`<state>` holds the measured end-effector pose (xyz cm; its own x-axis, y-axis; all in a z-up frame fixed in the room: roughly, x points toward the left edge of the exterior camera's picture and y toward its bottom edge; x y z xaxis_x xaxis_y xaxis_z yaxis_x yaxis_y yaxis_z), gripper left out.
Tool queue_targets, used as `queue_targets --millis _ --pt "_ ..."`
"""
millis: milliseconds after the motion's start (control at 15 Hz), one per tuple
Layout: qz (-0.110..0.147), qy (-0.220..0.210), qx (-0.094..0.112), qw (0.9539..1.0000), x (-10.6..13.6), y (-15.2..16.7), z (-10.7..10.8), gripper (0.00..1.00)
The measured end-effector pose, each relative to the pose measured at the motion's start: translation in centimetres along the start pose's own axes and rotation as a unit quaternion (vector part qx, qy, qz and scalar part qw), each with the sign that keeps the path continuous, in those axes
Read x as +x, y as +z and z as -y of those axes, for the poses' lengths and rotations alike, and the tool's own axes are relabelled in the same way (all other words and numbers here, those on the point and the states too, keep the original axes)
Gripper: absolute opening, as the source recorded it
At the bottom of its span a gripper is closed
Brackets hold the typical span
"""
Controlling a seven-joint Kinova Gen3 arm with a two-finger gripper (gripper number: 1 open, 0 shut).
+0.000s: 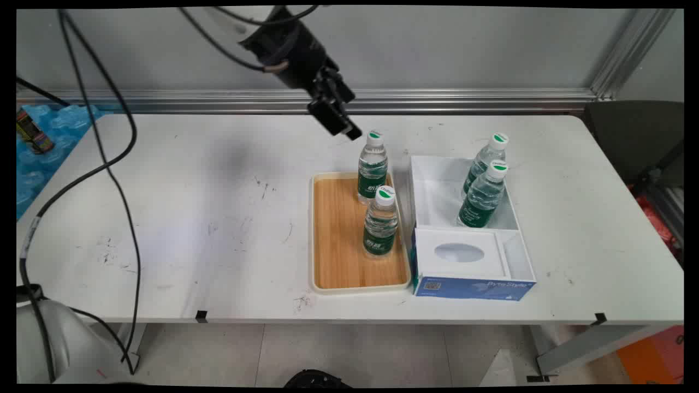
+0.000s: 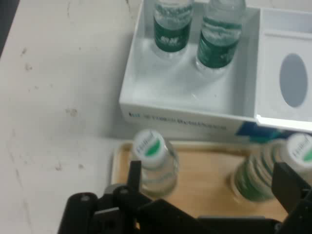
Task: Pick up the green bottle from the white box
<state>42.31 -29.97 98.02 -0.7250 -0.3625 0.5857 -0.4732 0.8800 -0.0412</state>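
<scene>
Gripper [image 1: 334, 121] is hanging in the air above the table's far side, fingers [image 2: 135, 176] standing wide apart with nothing between them. In the hand view the far tray bottle [image 2: 155, 163] is sitting just beside the left-hand finger, and the near tray bottle [image 2: 273, 168] is showing close to the other one; neither is being touched.

Both of these water bottles are standing upright on the right side of the wooden tray [image 1: 338, 240], the far one [image 1: 373, 166] at the tray's back edge, the near one [image 1: 380, 221] about midway down. Two more bottles [image 1: 483, 194] are standing, leaning a little, in the back compartment of the white box [image 1: 513, 256], just right of the tray. The box's front part is carrying a white insert with an oval hollow. So the count is reading two on the tray, two in the box.

White table [image 1: 191, 218] is showing scuffs and black marks. Grey wall and an aluminium rail are running behind; black cables [image 1: 109, 164] are hanging at left.
</scene>
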Motion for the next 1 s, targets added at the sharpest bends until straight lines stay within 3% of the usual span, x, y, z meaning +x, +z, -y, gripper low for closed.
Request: queue_targets --millis 467,1000 --pt "-0.021 0.008 -0.009 0.9997 3.6 5.6 3.4 1.00" --pt "-0.043 0.038 -0.047 0.9973 6.3 14.5 6.4 1.00"
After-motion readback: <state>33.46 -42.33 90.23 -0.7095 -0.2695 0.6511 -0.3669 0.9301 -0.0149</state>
